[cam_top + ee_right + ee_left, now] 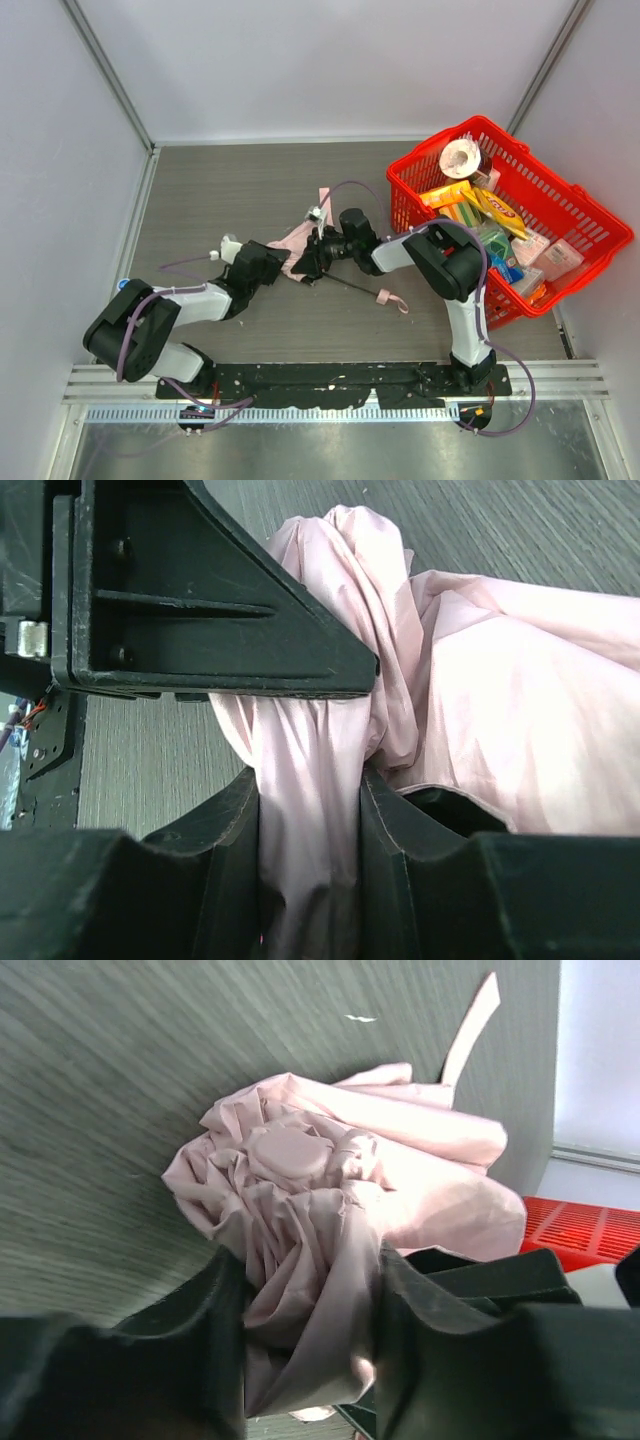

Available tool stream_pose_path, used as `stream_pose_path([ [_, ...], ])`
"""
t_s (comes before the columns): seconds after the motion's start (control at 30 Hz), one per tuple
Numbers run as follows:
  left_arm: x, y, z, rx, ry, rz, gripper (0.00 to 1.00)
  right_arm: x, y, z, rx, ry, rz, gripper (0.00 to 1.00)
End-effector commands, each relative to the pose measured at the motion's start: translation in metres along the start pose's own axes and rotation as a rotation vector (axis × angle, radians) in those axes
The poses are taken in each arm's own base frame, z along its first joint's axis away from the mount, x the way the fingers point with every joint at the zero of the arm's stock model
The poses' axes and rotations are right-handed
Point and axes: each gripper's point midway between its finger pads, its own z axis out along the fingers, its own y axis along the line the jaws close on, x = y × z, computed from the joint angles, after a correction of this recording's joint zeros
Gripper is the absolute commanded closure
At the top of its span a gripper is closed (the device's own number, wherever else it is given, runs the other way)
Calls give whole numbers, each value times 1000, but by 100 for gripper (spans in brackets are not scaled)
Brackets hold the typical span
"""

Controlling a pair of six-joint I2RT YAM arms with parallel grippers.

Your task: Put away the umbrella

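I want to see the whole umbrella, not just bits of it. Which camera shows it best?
The top view: it shows the umbrella whole, pink fabric, thin black shaft and small handle lying on the table. The wrist views sit too close: only bunched pink fabric, pinched by the left tool and by the right tool.

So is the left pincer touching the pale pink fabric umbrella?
Touching. Left wrist view shows both fingers of the left pincer pressing into the pale pink fabric umbrella.

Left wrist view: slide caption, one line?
Left gripper pinching the bunched pink fabric of the umbrella on the grey table, red basket at the right edge.
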Motion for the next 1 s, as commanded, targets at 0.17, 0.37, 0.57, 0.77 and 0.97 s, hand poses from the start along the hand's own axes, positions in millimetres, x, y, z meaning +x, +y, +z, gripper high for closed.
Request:
stream_pose_path([
  [0.17,9,81,0,-244,47,200,100,114,-10,-22,148,355,355,99],
  [0.37,26,94,-11,-320,150,156,100,47,-11,-42,424,336,157,30],
  [0.57,27,95,-19,-346,165,152,100,-10,17,-56,670,281,-286,22],
  [0.77,30,95,-23,-364,190,145,100,-37,22,-56,808,163,-545,22],
  [0.97,35,100,-27,-399,217,115,100,-36,24,-31,773,143,-626,21],
])
